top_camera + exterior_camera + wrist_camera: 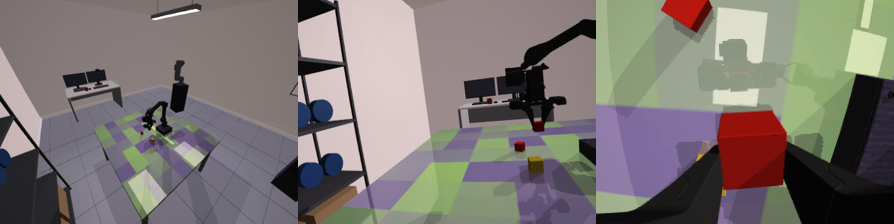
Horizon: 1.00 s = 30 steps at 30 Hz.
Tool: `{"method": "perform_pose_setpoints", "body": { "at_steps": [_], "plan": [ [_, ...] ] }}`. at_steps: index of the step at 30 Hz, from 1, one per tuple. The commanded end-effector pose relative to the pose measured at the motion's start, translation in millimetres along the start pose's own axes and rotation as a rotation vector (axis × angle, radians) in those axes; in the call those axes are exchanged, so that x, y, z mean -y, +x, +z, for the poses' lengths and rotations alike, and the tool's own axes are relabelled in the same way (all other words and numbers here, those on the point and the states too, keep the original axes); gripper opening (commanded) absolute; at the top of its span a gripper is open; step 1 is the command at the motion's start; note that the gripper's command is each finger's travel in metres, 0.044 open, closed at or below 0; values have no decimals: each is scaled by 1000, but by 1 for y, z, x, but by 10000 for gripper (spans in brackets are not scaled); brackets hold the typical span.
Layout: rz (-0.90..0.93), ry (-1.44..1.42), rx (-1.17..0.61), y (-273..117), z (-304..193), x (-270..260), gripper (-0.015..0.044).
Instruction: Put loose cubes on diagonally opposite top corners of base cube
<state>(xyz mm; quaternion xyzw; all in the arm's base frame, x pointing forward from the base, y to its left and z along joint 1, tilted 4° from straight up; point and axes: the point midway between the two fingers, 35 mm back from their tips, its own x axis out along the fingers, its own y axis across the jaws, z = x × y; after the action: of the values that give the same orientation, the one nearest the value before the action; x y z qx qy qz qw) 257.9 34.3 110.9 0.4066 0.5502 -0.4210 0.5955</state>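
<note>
My gripper (539,125) is shut on a red cube (149,128) (538,126) (752,159) and holds it well above the table, roughly level. The other red cube (141,132) (519,146) (688,13) rests on the table, apart from the base cube, at the top left of the wrist view. The yellow base cube (152,140) (535,164) sits on the table with nothing on its top. In the wrist view only slivers of yellow show beside the held cube and the left finger; the rest of the base cube is hidden behind them.
The arm's black base (164,129) (588,150) stands on the checkered table (135,158) (430,176), to the right of the cubes. A shelf rack with blue cylinders stands at the left in the exterior view. A desk with two monitors is in the background.
</note>
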Motion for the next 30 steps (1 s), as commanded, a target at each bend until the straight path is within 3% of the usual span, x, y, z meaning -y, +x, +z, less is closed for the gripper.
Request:
{"method": "perform_pose_setpoints", "body": {
  "at_steps": [1,30],
  "plan": [
    [-4,-67,0,4,-9,-6,105],
    [0,-581,-8,28,-94,-32,105]
  ]
}}
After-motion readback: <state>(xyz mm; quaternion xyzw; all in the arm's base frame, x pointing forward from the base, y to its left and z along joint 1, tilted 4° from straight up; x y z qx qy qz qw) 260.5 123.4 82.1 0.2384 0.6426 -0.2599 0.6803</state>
